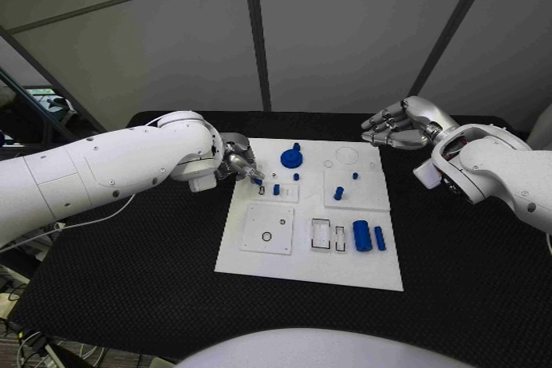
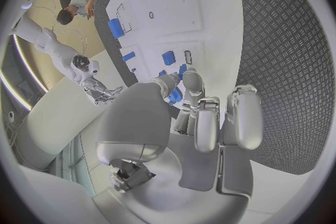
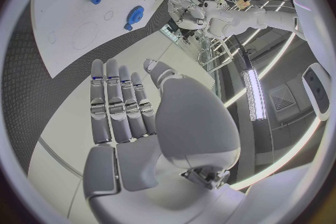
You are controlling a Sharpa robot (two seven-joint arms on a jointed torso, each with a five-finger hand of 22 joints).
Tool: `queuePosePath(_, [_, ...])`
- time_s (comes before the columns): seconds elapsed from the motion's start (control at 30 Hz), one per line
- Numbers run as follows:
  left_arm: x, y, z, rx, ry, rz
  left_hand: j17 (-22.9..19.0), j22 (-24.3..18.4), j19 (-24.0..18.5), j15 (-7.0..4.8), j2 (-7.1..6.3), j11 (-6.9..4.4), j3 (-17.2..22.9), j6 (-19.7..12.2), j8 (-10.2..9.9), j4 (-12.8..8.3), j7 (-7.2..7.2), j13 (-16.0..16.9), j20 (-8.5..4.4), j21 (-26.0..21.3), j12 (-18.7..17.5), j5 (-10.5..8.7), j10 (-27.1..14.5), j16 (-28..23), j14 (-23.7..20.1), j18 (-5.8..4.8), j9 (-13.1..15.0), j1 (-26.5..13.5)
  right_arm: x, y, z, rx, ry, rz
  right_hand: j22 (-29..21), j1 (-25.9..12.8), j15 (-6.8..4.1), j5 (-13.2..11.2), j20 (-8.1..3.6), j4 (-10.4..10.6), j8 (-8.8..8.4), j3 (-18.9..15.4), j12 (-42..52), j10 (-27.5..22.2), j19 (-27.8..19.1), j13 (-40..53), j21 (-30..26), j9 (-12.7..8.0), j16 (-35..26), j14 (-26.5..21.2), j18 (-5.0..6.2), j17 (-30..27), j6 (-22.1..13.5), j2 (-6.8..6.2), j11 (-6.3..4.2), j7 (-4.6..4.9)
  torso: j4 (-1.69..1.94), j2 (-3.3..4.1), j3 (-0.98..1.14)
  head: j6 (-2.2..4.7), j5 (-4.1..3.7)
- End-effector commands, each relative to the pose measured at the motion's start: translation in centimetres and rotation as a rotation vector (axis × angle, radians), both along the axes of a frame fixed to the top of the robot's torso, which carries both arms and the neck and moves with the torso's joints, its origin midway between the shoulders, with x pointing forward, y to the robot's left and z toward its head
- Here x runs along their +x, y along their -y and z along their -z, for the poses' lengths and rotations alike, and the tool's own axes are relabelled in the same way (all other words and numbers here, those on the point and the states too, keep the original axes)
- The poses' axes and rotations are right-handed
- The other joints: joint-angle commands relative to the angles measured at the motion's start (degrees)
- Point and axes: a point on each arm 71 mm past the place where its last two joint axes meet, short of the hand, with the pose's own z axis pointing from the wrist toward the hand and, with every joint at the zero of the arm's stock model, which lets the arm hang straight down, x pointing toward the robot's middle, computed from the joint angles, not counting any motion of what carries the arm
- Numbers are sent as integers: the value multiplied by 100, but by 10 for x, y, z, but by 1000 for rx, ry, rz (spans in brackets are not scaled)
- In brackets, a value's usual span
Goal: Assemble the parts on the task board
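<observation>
The left hand (image 1: 239,162) sits at the task board's (image 1: 301,256) nine o'clock edge, near its far corner, fingers curled together over a small blue part (image 1: 257,180) that it pinches at the fingertips; the left wrist view shows that blue piece (image 2: 175,95) tucked between the thumb and the fingers. The right hand (image 1: 397,125) hangs above the table (image 1: 460,272) at about one o'clock from the board, just off its far corner, holding nothing, its fingers lying straight and side by side in the right wrist view (image 3: 122,109).

The white board lies in the middle of the black table. On it, a blue gear-shaped part (image 1: 292,156) stands toward twelve o'clock, with a tiny blue peg (image 1: 297,176) just beside it. Two more small blue pieces (image 1: 340,193) stand toward the board's three o'clock side. A larger blue cylinder (image 1: 361,235) and a slimmer blue bar (image 1: 380,238) lie side by side toward four o'clock, next to two rectangular slots (image 1: 329,235). A square plate with a round hole (image 1: 267,229) sits toward eight o'clock
</observation>
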Motion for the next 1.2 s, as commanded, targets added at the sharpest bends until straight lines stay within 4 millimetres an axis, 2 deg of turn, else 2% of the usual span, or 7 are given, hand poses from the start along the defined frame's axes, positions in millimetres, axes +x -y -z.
queuePosePath(0.03, [0, 2, -2, 10, 33, 5, 1509, 387, 25, -45, -48, 1, 665, -8, 25, -643, -26, 5, -13, 39, 23, 16, 42, 35, 604, -41, 401, -7, 0, -1, -1, 1, 6, -5, -6, -5, 31, 21, 12, -28, -4, -7, 6, 13, 48, -7, -29, 5, -34, -11, 63, -10, 28, 34, 7, 26, -13, 10, 1, -6, 14])
queuePosePath(0.4, [-3, 6, 5, 59, 42, 33, 1509, 395, 30, -48, -78, -3, 740, -6, 39, -657, -28, -3, -17, 43, 19, 14, 53, 35, 604, -43, 411, -39, 0, -2, -1, 1, 6, -6, -7, -4, 31, 22, 12, -29, -4, -7, 7, 14, 49, -7, -31, 5, -34, -10, 64, -10, 29, 34, 7, 26, -3, 16, 0, -21, 31])
queuePosePath(0.53, [-4, 8, 8, 70, 41, 41, 1509, 395, 30, -48, -78, -3, 740, -6, 39, -657, -28, -3, -17, 43, 19, 14, 53, 35, 604, -43, 411, -39, 0, -2, -1, 1, 6, -7, -7, -4, 31, 22, 12, -29, -4, -7, 7, 14, 49, -7, -31, 5, -34, -10, 64, -10, 29, 34, 7, 26, -12, 13, 1, -31, 38])
queuePosePath(0.8, [-5, 10, 9, 78, 31, 56, 1509, 399, 33, -51, -102, -5, 791, -6, 48, -674, -30, -3, -19, 44, 19, 15, 58, 35, 604, -43, 418, -56, 0, -2, -1, -1, 7, -7, -7, -4, 31, 22, 12, -29, -4, -7, 7, 14, 49, -7, -31, 5, -34, -10, 64, -10, 29, 34, 7, 26, -3, 7, 0, -51, 35])
queuePosePath(1.2, [-9, 14, 12, 92, 1, 89, 1509, 403, 35, -52, -116, -6, 811, -6, 52, -682, -31, -3, -20, 46, 19, 14, 60, 35, 604, -44, 422, -63, 0, -2, -1, -1, 6, -8, -7, -4, 31, 22, 12, -29, -4, -7, 7, 14, 49, -7, -31, 5, -34, -10, 64, -10, 29, 34, 7, 26, -8, 10, -6, -55, 17])
